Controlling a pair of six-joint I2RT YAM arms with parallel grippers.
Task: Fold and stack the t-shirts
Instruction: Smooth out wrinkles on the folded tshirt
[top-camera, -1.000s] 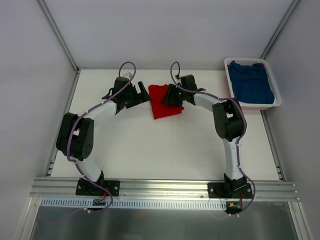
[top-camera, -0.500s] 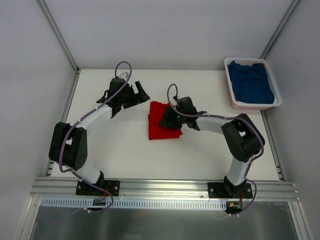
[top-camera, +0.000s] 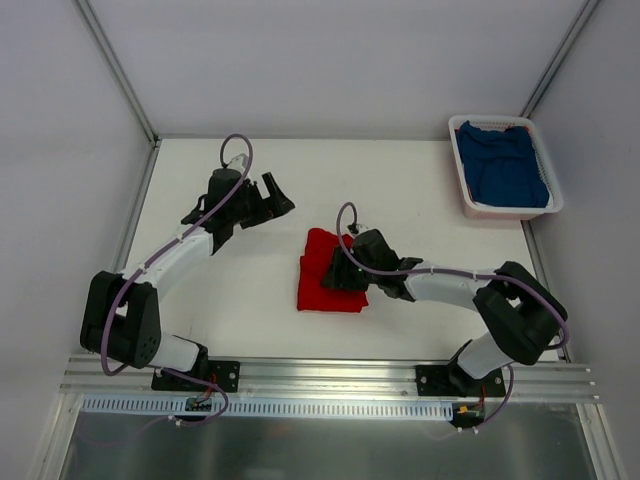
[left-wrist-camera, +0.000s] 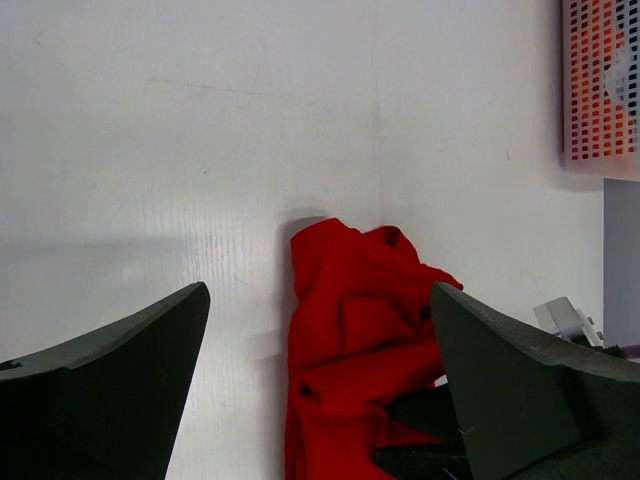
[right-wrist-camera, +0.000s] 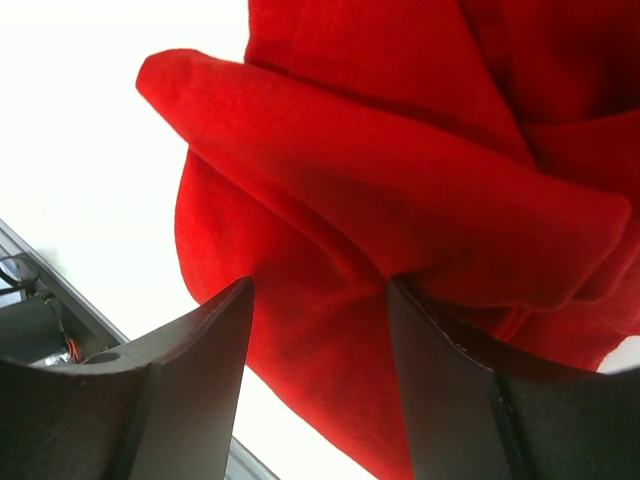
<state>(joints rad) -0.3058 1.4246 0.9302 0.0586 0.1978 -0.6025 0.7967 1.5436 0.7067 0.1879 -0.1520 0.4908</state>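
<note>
The red shirt (top-camera: 318, 287) lies in a rumpled, roughly folded bundle on the table (top-camera: 240, 290), a little right of its middle and nearer the front edge than the back. The right gripper (top-camera: 338, 272) sits on the shirt's right side, reaching in from the right with the arm stretched low across the table. In the right wrist view its two fingers (right-wrist-camera: 190, 390) stand part open and press on the red cloth from above, so the shirt lies beneath the jaws rather than clamped between them. The left gripper (top-camera: 279, 193) hangs over bare table towards the back left, well apart from the shirt, and its jaws are spread wide with nothing in them. Its wrist view looks down between the fingers at the shirt's far end. The blue shirt (top-camera: 508, 170) lies crumpled in the white basket (top-camera: 510, 212) at the back right corner, well apart from both grippers.
</note>
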